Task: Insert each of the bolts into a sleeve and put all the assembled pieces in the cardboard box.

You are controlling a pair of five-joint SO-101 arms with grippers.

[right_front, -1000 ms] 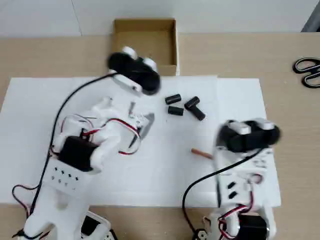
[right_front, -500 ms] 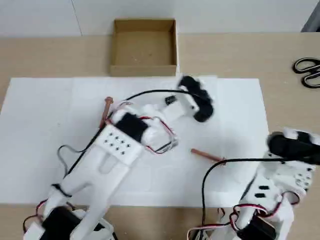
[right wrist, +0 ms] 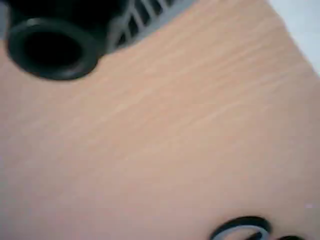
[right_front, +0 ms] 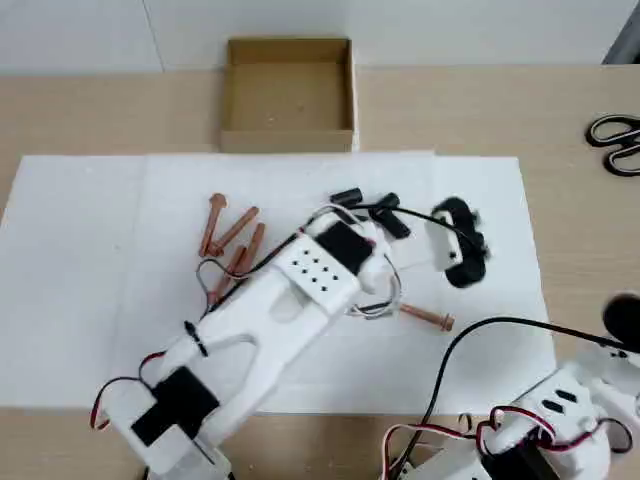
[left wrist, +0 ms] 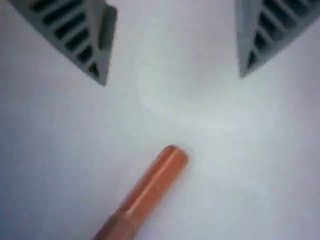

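Both arms swung right: left fingers (left wrist: 75, 35) spread by a bolt (left wrist: 155, 185), right fingers (right wrist: 135, 15) pinch a sleeve (right wrist: 50, 47).

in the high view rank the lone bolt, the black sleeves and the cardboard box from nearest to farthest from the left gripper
From the left gripper, open over the white paper:
1. lone bolt, on the paper right by the arm's tip
2. black sleeves, just past the arm, toward the box
3. cardboard box, beyond the paper's far edge
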